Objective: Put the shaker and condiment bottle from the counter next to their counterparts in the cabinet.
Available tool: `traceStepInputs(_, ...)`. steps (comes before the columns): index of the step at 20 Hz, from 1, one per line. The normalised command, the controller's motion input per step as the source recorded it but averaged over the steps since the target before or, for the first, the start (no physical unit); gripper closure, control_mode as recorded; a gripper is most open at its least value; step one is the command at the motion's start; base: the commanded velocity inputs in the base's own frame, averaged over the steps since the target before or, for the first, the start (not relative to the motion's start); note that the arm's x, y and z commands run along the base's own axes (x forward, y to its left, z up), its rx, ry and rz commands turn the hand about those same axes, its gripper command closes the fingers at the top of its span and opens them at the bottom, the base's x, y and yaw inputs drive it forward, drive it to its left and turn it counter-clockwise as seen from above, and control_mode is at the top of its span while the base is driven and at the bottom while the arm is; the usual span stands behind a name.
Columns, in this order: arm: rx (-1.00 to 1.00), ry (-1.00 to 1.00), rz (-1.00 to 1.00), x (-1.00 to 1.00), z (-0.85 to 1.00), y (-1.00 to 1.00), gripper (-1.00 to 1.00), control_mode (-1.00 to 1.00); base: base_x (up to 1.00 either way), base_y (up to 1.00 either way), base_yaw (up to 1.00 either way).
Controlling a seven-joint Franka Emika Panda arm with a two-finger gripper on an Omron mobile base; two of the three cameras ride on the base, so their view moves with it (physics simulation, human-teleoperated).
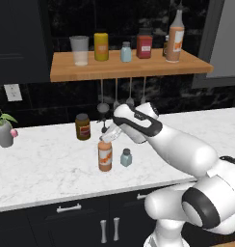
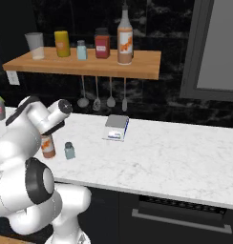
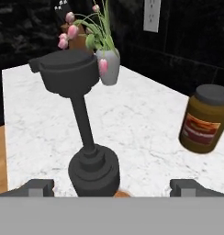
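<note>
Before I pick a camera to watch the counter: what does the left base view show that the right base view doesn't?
Left base view: a brown jar on the counter, behind the condiment bottle. Right base view: a small white-and-blue box farther along the counter. Both: the condiment bottle, the shaker beside it, and the cabinet carrying their counterparts.

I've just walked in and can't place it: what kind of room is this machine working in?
Most likely a kitchen, computer-drawn: a marble worktop over dark cupboards, ladles hanging under a wooden shelf of jars and bottles, and what looks like an oven below.
</note>
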Motion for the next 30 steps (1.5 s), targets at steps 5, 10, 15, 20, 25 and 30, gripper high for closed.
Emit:
traceStepInputs(5,-0.01,0.01,0.0,0.06,-0.07,0.14,1.0,-1.0,0.0,0.0,0.0)
traceStepInputs(10,-0.02,-0.22,0.0,-0.14,0.39,-0.33,1.0,-1.0,0.0,0.0,0.0)
traceStepInputs(15,-0.06,-0.28,-0.12,-0.38,0.93,-0.37,1.0,-1.0,0.0,0.0,0.0)
traceStepInputs(20,0.0,-0.22,-0.13,-0.55,0.7,-0.53,1.0,-1.0,0.0,0.0,0.0)
traceStepInputs(25,-0.01,-0.04,-0.1,-0.44,0.92,-0.1,1.0,-1.0,0.0,0.0,0.0)
traceStepInputs(30,0.0,0.08,-0.14,-0.07,1.0,-0.01,1.0,-1.0,0.0,0.0,0.0)
